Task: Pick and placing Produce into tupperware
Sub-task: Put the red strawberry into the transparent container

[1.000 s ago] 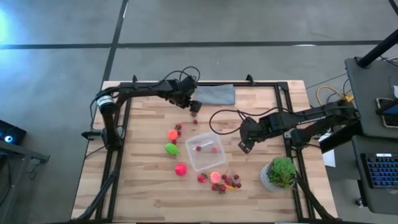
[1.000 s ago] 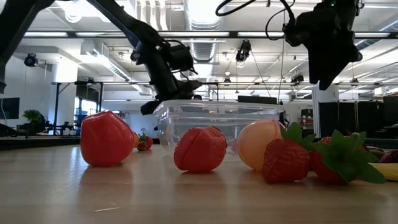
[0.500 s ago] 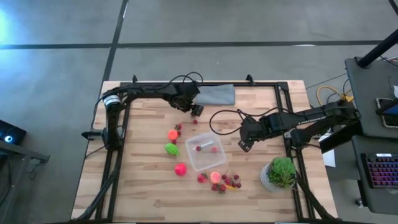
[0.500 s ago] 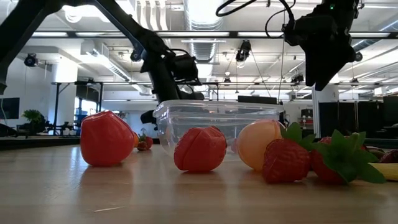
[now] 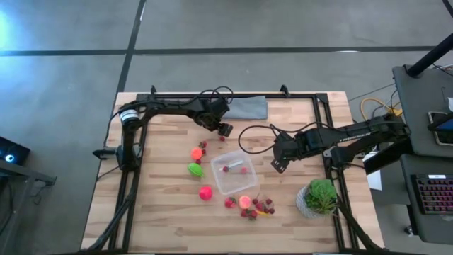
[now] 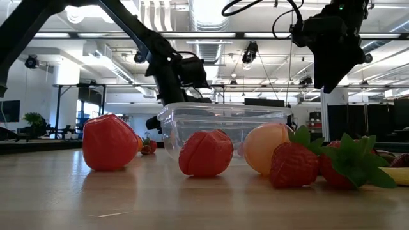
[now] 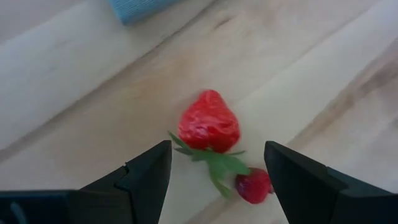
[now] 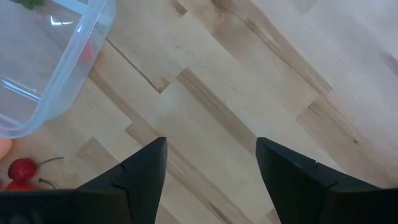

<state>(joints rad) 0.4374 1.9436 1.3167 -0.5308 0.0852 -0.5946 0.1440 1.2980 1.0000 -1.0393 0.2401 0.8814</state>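
Left end effector [image 7: 214,171] has slid out from the cloth over a glossy red strawberry [image 7: 209,122], fingers spread, probably not touching it.

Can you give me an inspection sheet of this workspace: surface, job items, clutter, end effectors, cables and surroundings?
Surface: wooden table in a black frame.
Job's things: clear box mid-table with a berry or two inside; orange ball, green ball and pink ball to its left; peach ball and berries in front; strawberry near the far edge.
Clutter: grey cloth at the far edge; potted plant at right.
End effectors: left end effector open, above the strawberry; right end effector open, over bare wood right of the box.
Cables: black loop on the right arm; yellow cable off the table.
Surroundings: grey floor; keyboard at right.
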